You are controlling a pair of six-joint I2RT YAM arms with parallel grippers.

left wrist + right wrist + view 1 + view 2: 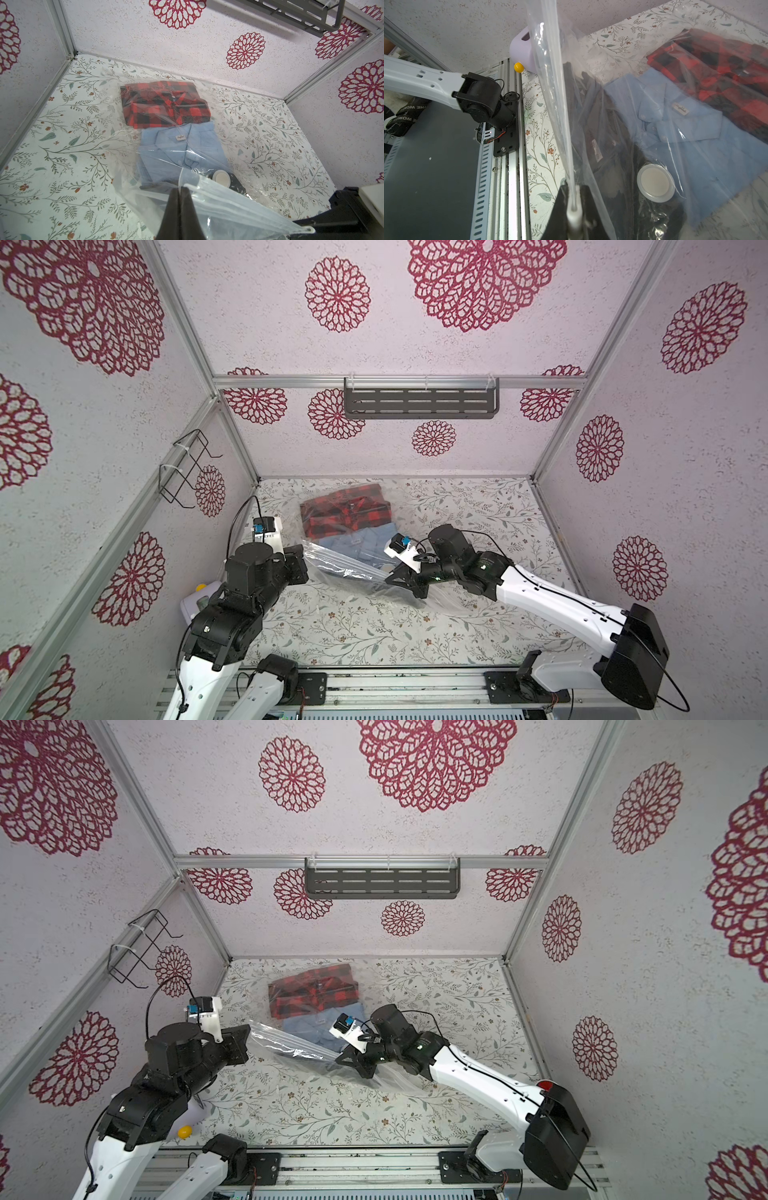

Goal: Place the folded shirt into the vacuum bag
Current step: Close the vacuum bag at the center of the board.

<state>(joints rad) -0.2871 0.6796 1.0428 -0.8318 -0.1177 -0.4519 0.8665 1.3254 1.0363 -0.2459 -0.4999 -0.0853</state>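
Left fingers (173, 209) pinch the vacuum bag (228, 205) by its raised edge; inside: red plaid shirt (166, 104), blue shirt (182, 149), perhaps a dark shirt (236, 186).

Inside the clear plastic vacuum bag (228, 207), a red plaid folded shirt (166, 106) lies behind the pale-blue folded shirt (182, 149). A black shirt (604, 128) lies before it.

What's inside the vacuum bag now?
In the vacuum bag: a red plaid shirt at the far end, a blue shirt next, then a dark shirt under the white valve. The dark shirt's near end is hidden by crumpled plastic.
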